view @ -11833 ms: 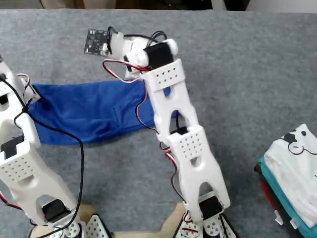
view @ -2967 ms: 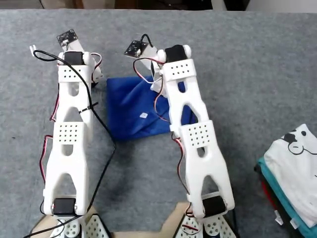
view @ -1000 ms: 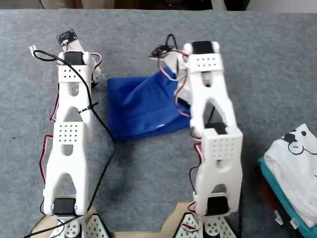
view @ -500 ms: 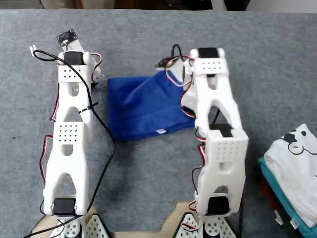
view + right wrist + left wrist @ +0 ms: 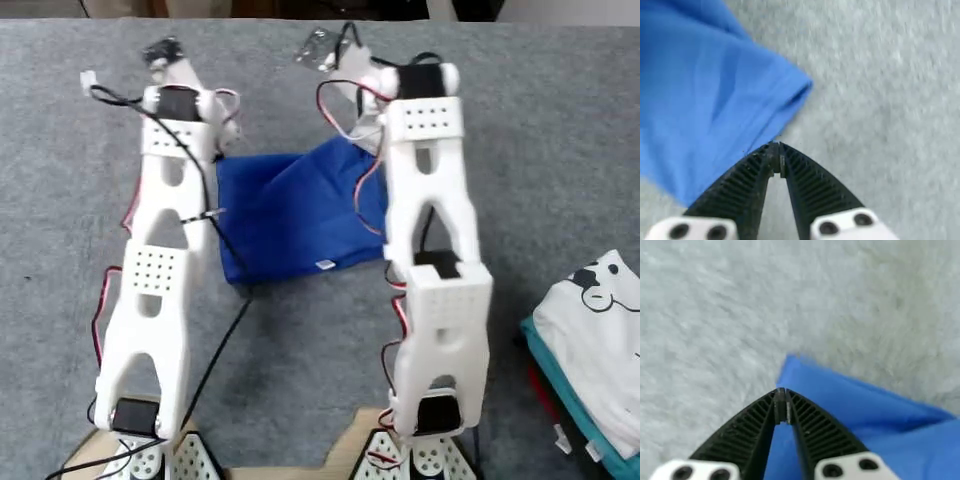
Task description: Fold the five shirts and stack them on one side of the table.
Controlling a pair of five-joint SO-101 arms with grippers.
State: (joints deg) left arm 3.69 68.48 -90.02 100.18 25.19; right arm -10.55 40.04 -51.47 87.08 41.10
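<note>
A blue shirt (image 5: pixel 295 215) lies folded into a rough rectangle on the grey table, between the two arms. The left arm (image 5: pixel 165 200) stretches to the shirt's far left corner. In the left wrist view my left gripper (image 5: pixel 781 402) is shut, its tips over the edge of the blue shirt (image 5: pixel 865 410) just short of that corner. The right arm (image 5: pixel 430 180) stretches past the shirt's far right corner. My right gripper (image 5: pixel 776 160) is shut too, tips right at the edge of the blue shirt (image 5: pixel 715 85). Whether either pinches cloth I cannot tell.
A stack of folded shirts (image 5: pixel 595 340), white with a bear print on top and teal and red beneath, sits at the table's right edge. Bare grey felt (image 5: pixel 540 150) lies between the right arm and that stack.
Over the earlier frames the right arm drew a fold of the blue shirt rightward. In the last half second both wrists moved toward the far side; the shirt's outline stays where it was.
</note>
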